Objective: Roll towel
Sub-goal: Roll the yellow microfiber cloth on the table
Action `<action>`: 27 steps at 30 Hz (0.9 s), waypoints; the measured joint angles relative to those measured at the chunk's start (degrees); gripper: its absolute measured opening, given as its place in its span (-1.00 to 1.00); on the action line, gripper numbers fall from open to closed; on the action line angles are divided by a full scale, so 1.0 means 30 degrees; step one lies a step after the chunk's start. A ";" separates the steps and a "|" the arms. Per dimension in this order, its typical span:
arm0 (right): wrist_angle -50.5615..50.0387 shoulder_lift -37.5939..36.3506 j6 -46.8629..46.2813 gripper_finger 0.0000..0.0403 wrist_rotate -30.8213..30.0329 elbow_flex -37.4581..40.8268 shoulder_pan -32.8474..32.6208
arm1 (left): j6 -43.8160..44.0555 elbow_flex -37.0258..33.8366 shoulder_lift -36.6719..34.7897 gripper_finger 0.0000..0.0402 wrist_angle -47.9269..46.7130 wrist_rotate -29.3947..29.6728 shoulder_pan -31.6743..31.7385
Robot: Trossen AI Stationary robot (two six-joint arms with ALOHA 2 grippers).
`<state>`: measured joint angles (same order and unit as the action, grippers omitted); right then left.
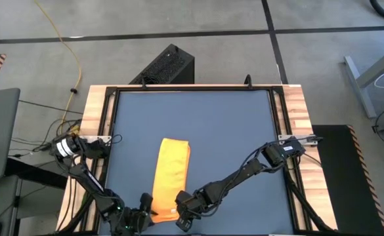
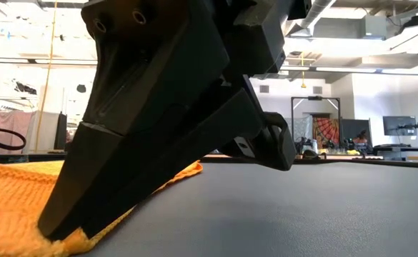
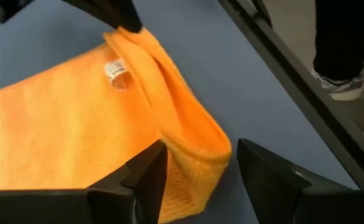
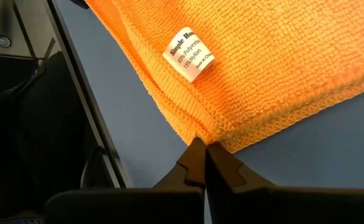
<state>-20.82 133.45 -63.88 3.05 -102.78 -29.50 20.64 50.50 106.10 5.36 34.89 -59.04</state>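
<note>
A: Where's the towel (image 1: 170, 176)?
B: Lying flat as a long folded strip on the blue-grey table (image 1: 224, 124), in its near half, a bit left of centre. Its near end is right at both claws.

A: Right claw (image 1: 180, 211)?
B: At the towel's near right corner. In the right wrist view the fingertips (image 4: 201, 163) are pressed together with the towel's stitched edge (image 4: 244, 68) pinched right at the tips. So clamped on the towel corner. The white care label (image 4: 190, 54) sits just beyond the pinch.

A: Lifted or flat?
B: The left wrist view shows that corner (image 3: 129, 40) pulled up a bit, so the edge stands as a raised fold. The rest looks flat on the table.

A: Left claw (image 1: 141, 216)?
B: At the near left corner of the towel. Fingers (image 3: 147, 180) apart, one on each side of the folded edge (image 3: 200, 149). Edge sits in the gap between them; can't tell if either finger touches it. Not clamped.

A: Low view?
B: Mostly a big dark claw (image 2: 69, 232) close up, tip down on the towel (image 2: 8, 193) at the table surface.

A: Anything else?
B: A person's leg and shoe (image 3: 340, 84) on the floor past the table edge, seen in the left wrist view.
</note>
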 joint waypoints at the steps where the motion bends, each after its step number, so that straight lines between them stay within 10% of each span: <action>1: -0.0004 0.0000 -0.0007 -0.90 0.0000 0.0000 0.0000 | 0.0010 0.0000 0.0000 -0.11 0.0009 0.0068 0.0005; 12: -0.0015 -0.0007 -0.0136 -0.90 -0.0015 0.0000 -0.0011 | 0.0257 0.0000 -0.0004 -0.95 0.0034 -0.0225 -0.0027; 27: -0.0051 -0.0029 -0.3228 -0.90 -0.0044 -0.0022 -0.0628 | 0.2479 0.0007 -0.0058 -1.00 -0.0464 -0.3840 0.1473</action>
<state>-20.97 133.36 -73.56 2.92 -102.85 -31.38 28.08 50.52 105.93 3.97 23.37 -54.62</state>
